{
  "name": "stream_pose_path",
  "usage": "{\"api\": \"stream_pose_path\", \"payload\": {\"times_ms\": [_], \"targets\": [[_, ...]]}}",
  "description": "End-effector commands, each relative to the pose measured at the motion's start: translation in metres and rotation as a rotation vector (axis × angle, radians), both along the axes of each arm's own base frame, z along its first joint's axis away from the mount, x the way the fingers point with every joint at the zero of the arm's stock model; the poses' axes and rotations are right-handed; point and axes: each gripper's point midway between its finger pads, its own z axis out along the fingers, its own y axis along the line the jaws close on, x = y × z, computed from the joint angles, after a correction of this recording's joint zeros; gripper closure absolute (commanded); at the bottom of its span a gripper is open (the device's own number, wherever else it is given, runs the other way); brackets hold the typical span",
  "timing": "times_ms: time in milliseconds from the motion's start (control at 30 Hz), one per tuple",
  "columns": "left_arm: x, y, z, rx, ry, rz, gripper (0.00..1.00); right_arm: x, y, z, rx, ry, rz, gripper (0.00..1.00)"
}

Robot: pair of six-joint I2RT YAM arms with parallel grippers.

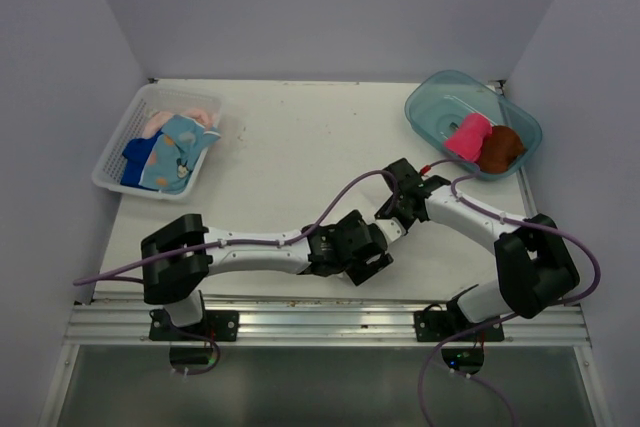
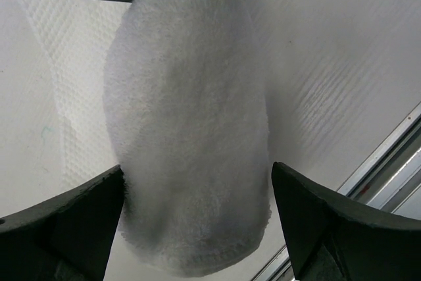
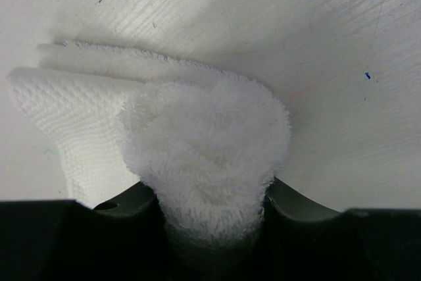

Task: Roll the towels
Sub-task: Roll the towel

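A white towel (image 2: 187, 129) lies rolled into a thick roll on the table, with a flat waffle-textured tail (image 3: 59, 110) spread beside it. My right gripper (image 3: 210, 202) is shut on one end of the roll (image 3: 204, 143). My left gripper (image 2: 197, 182) is open and straddles the other end, with its fingers (image 2: 79, 222) close on either side. In the top view both grippers (image 1: 365, 255) (image 1: 392, 209) meet at the table's near middle and hide the white towel.
A white lattice basket (image 1: 110, 172) at the back left holds a light blue print towel (image 1: 175, 152), a royal blue one (image 1: 135, 157) and a peach one (image 1: 165, 119). A teal tub (image 1: 425, 97) at the back right holds a pink roll (image 1: 467, 135) and a brown roll (image 1: 500, 149). The metal rail at the table's near edge (image 2: 395, 156) is close.
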Motion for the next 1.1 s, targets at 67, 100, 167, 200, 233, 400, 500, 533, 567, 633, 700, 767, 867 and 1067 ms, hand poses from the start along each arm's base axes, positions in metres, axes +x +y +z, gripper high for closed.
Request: {"api": "stream_pose_path", "payload": {"times_ms": [67,100,167,200,233,400,500,533,567,633,700,767,867,1067], "targets": [[0.009,0.001,-0.004,-0.007,-0.049,0.058,0.10,0.003,0.008,0.011,0.039,0.004,0.006,0.94],[0.009,0.001,-0.006,-0.003,-0.050,0.063,0.10,0.003,0.009,0.011,0.042,0.004,0.006,0.94],[0.009,0.002,-0.013,0.019,-0.048,0.066,0.11,0.003,0.010,0.010,0.047,0.005,0.005,0.94],[0.009,0.003,-0.016,0.027,-0.046,0.068,0.12,0.004,0.010,0.011,0.049,0.002,0.003,0.94],[0.007,0.002,-0.019,0.031,-0.045,0.066,0.13,0.004,0.011,0.012,0.050,-0.001,0.005,0.94],[0.005,0.003,-0.025,0.050,-0.045,0.077,0.23,0.005,0.012,0.013,0.053,-0.001,0.004,0.94],[0.007,0.005,-0.024,0.058,-0.056,0.090,0.33,0.006,0.012,0.013,0.057,-0.002,0.004,0.93],[0.006,0.004,-0.022,0.051,-0.048,0.086,0.36,0.006,0.012,0.013,0.059,-0.003,0.004,0.93],[0.005,0.002,-0.020,0.039,-0.038,0.079,0.37,0.006,0.013,0.015,0.061,-0.007,0.007,0.91],[-0.005,-0.006,-0.013,-0.022,0.046,0.039,0.39,0.005,0.014,0.015,0.069,-0.009,0.015,0.79],[-0.003,-0.007,-0.010,-0.099,0.138,0.033,0.39,0.008,0.017,0.020,0.091,-0.040,0.027,0.65],[-0.014,-0.010,-0.002,-0.213,0.284,-0.012,0.39,0.008,0.017,0.021,0.107,-0.066,0.033,0.43],[-0.005,-0.001,0.005,-0.328,0.426,-0.003,0.39,0.012,0.017,0.032,0.123,-0.138,0.048,0.25],[-0.009,0.007,-0.003,-0.444,0.648,0.009,0.39,0.009,0.020,0.050,0.191,-0.251,0.098,0.14]]}}
